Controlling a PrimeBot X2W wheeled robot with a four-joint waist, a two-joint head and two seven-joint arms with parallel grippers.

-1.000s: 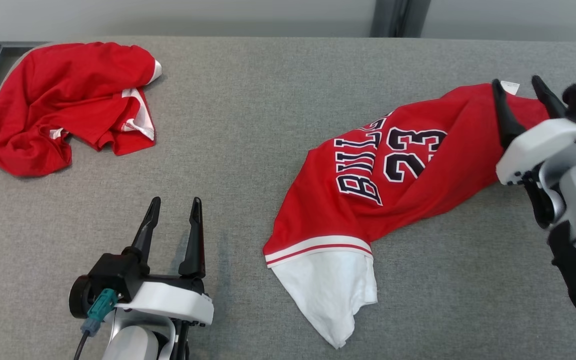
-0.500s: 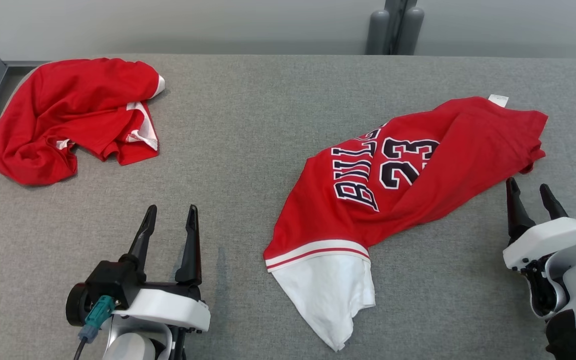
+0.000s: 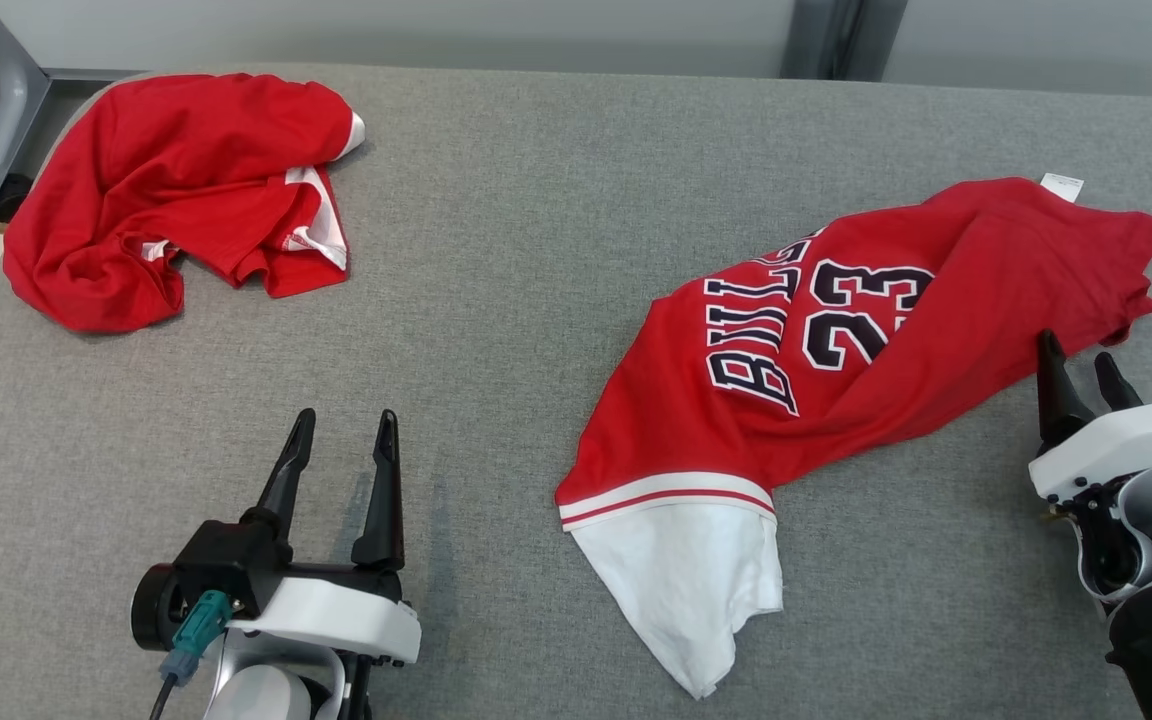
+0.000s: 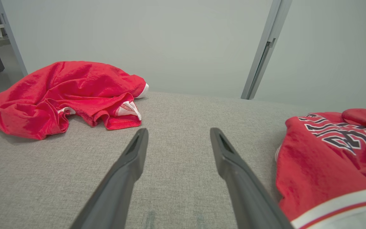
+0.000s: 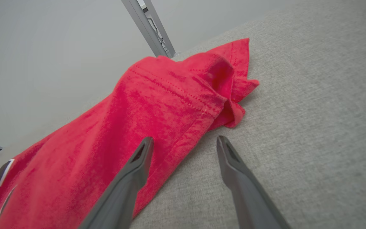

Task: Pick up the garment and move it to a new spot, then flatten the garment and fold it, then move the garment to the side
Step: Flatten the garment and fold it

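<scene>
Red jersey (image 3: 936, 395) lies released; the right gripper (image 3: 1076, 352) has drawn back beside its edge, jaws apart and empty. Left gripper (image 3: 348, 418) idles unclenched too, so flattening looks next.

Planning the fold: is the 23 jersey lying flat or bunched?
Bunched: the jersey lies rolled into a diagonal band, lettering creased, white fabric spilling past its hem.

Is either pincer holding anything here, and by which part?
Nothing is held. Left pincer open over the grey fabric tabletop; right pincer open at the red numbered jersey's edge, not gripping it.
</scene>
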